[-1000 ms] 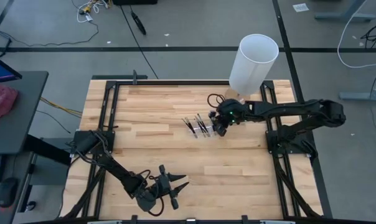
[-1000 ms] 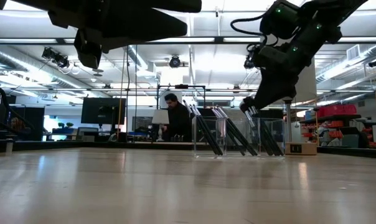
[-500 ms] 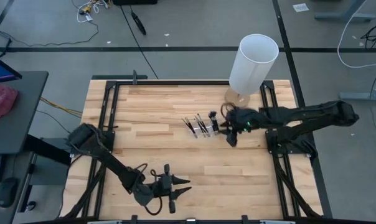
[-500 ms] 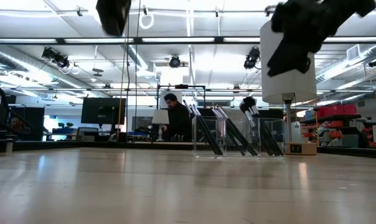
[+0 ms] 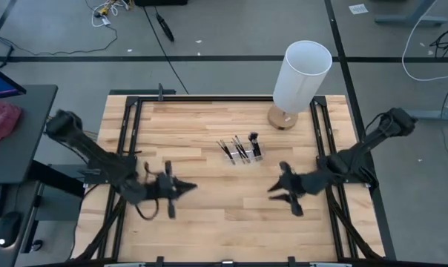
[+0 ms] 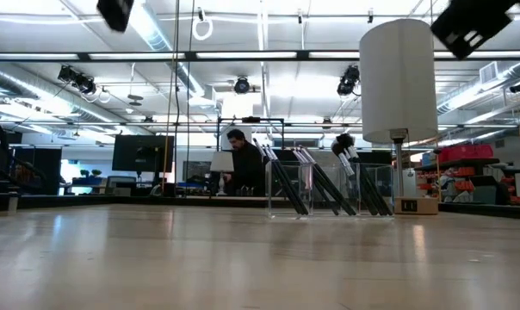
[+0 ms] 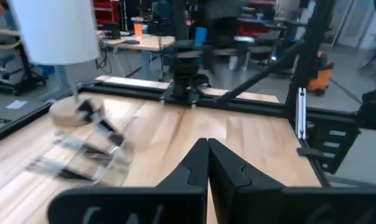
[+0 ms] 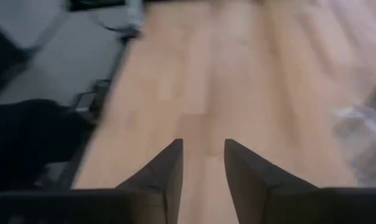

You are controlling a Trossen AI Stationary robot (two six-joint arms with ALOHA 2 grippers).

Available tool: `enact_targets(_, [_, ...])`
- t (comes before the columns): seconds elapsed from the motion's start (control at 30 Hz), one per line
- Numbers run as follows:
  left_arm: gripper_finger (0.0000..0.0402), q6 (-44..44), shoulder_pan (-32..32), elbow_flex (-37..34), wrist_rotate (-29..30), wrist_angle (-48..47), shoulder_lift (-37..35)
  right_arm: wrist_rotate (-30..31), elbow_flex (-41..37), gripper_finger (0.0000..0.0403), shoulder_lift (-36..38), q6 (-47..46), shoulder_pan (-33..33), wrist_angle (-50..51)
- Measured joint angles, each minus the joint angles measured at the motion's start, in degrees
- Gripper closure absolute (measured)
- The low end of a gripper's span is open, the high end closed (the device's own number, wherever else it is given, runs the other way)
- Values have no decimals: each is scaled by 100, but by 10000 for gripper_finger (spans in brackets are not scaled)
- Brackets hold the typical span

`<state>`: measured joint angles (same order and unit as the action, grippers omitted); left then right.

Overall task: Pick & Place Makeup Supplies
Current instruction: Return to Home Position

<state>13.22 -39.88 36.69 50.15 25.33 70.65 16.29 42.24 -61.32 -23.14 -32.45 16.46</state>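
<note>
Makeup brushes (image 5: pixel 240 147) stand well apart from closed left hand (image 5: pixel 185 188), parted right hand (image 5: pixel 277 190).

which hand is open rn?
The right hand: its fingers stand apart, with the table showing between them. The left hand has its fingertips pressed together.

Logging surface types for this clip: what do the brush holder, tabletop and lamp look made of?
Brush holder: clear glossy plastic or acrylic; the room shows through its walls. Tabletop: pale wood planks, smooth finish, with visible grain and joints. Lamp: matte white cylinder shade, paper or plastic, cannot tell which; its round base looks wooden.
</note>
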Motion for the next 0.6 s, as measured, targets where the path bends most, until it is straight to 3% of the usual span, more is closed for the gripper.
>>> enact_targets(0.33, [399,454,1089,-2177,-1268,66,-2629,-433,-1518,287,6,251,-851,-3103])
enact_targets(0.6, [400,123,1817,-3085,-1946,95,-4041,-435,-1771,287,422,262,-887,-3326])
